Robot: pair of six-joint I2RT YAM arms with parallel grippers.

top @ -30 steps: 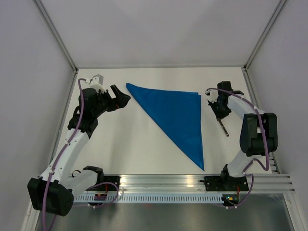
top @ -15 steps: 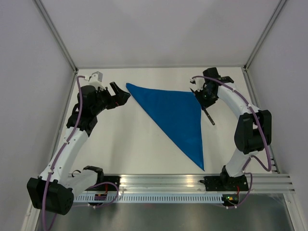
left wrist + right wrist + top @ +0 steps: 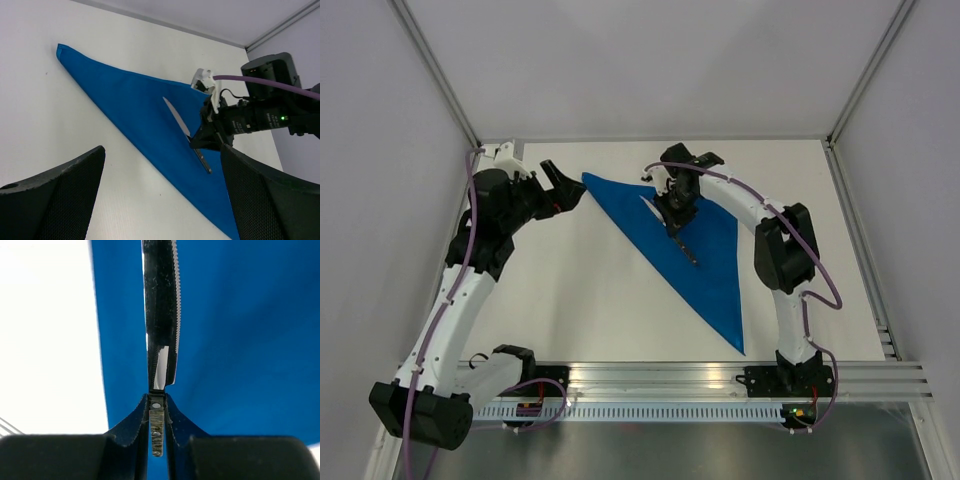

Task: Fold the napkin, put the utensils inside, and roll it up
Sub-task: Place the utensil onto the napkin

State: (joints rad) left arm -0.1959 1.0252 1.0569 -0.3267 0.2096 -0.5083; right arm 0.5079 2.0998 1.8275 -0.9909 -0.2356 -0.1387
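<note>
Right, nearest first: the near tip of the napkin [image 3: 738, 335] points toward the near table [image 3: 570, 300] edge. The cloth lies flat as a triangle, long edge running far-left to near-right, so the fold reads as done. Mid-cloth, the right fingers [image 3: 134, 426] are clamped on the knife [image 3: 176, 116] about where handle meets blade. Black handle trails near-right, silver blade points far-left, roughly parallel to the long edge. That's the change: a second ago this arm held the knife over bare table off the napkin's right side, half a second ago it was at the far-right corner, and now it's well inside the triangle, in the far half. Can't tell whether the knife touches the fabric or hangs just above it. Farther left, the left fingers [image 3: 60, 190] are spread wide and hold nothing. They sit just beside the napkin's far-left corner, about where they were a second ago. My read: placement is nearly there; the knife needs letting go on the cloth, then rolling. Likely risk: the thin fabric drags or bunches when the fingers pull away.
</note>
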